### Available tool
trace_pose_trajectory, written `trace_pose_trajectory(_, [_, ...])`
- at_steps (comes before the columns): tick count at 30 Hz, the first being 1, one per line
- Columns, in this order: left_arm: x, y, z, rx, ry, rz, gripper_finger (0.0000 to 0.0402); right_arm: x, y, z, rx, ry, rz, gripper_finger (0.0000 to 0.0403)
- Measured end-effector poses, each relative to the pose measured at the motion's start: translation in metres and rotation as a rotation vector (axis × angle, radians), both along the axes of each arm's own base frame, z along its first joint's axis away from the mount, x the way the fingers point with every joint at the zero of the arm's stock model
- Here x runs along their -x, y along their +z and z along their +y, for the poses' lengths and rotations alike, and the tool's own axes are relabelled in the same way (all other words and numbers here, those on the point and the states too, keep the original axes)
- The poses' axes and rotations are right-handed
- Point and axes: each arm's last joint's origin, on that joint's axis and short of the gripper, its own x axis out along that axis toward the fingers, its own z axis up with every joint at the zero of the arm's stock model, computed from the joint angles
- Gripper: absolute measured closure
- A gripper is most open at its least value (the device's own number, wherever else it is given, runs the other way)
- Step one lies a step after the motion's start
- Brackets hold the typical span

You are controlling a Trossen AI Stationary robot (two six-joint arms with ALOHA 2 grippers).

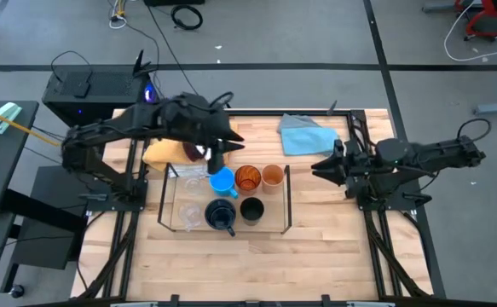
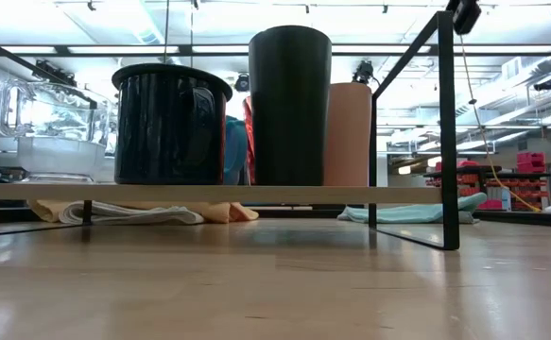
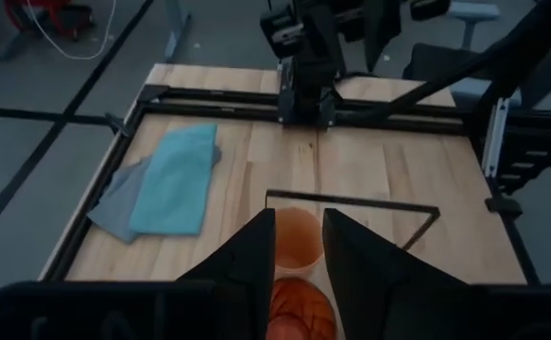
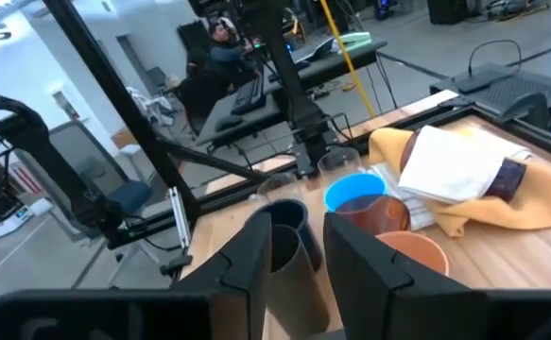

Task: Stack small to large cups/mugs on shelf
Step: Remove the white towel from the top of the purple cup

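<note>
Table (image 1: pixel 316 247) boards run closest to the low lens, bearing the wire shelf (image 1: pixel 286 200) mid-table. Left gripper (image 1: pixel 217 160) hangs over the shelf's back row by the blue mug (image 1: pixel 222 181), fingers slightly parted with nothing between them. Right gripper (image 1: pixel 320 166) waits right of the shelf, fingers likewise parted and empty. On the shelf stand the navy mug (image 1: pixel 221 215), black cup (image 1: pixel 251 209), amber tumbler (image 1: pixel 247 178), orange cup (image 1: pixel 272 176) and clear cups (image 1: pixel 191 213). Behind lie a yellow cloth (image 1: pixel 158 153) and blue cloth (image 1: pixel 308 135).
</note>
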Motion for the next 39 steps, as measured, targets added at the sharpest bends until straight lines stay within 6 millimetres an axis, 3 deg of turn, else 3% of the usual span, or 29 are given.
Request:
trace_pose_trajectory(7, [-0.037, -0.029, 0.011, 0.07, 0.06, 0.059, 0.0305, 0.005, -0.013, -0.001, -0.008, 0.007, -0.001, 0.0296])
trace_pose_trajectory(12, [-0.051, -0.057, 0.043, 0.265, 0.364, 0.145, 0.0308, 0.013, -0.012, -0.003, 0.011, 0.013, -0.016, 0.0296])
trace_pose_trajectory(17, [-0.035, -0.081, 0.078, 0.356, 0.599, 0.346, 0.0308, 0.021, -0.014, -0.004, 0.019, 0.013, 0.004, 0.0296])
trace_pose_trajectory(22, [-0.015, -0.086, 0.101, 0.408, 0.702, 0.451, 0.0308, 0.026, -0.016, -0.005, 0.026, 0.014, 0.019, 0.0296])
trace_pose_trajectory(28, [0.0, -0.074, 0.115, 0.41, 0.721, 0.394, 0.0315, 0.026, -0.016, -0.005, 0.04, 0.015, 0.027, 0.0296])
trace_pose_trajectory(39, [0.033, -0.081, 0.144, 0.444, 0.687, 0.571, 0.0332, 0.026, -0.017, -0.007, 0.025, -0.038, 0.034, 0.0296])
